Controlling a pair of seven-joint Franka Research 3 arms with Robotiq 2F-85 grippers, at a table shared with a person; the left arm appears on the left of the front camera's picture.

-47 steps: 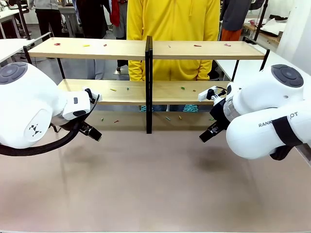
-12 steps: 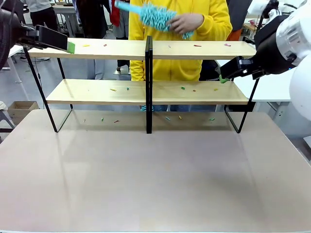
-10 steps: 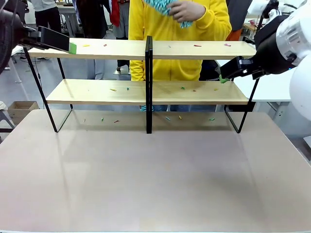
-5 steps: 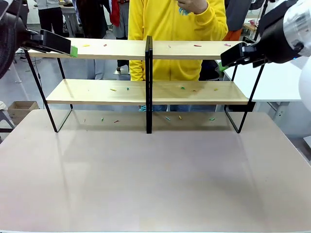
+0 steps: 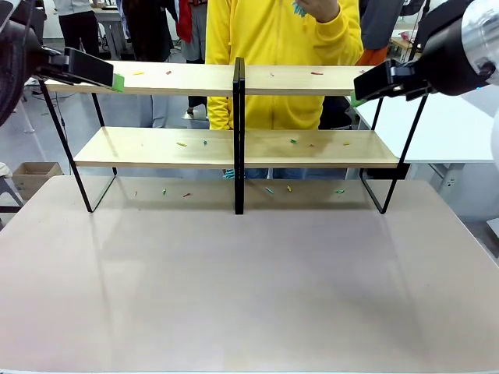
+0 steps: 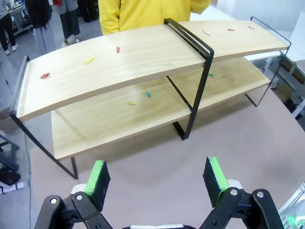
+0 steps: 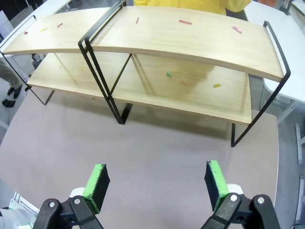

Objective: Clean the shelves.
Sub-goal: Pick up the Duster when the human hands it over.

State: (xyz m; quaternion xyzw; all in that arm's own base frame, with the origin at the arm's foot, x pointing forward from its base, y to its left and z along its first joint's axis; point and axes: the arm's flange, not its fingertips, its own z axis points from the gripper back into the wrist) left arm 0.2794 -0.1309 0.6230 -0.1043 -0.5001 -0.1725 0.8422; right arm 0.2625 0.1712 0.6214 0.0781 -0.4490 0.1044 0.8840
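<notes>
The shelves stand across the table's far half: two light-wood boards in a thin black frame with a black middle upright. Small coloured scraps lie on both boards and on the table beneath. My left gripper hovers open at the top board's left end, empty. My right gripper hovers open at the top board's right end, also empty. From above, the left gripper and the right gripper each look down on the shelves with green pads spread wide.
A person in a yellow top stands behind the shelves, a hand holding something teal at the picture's top edge. A white table lies at the right, a cardboard box on the floor at the left. The beige table stretches in front.
My right gripper has risen from low over the table to the top board's height. The person's hand with the teal duster has lifted up to the picture's top edge. The left gripper has also risen to the top board's height.
</notes>
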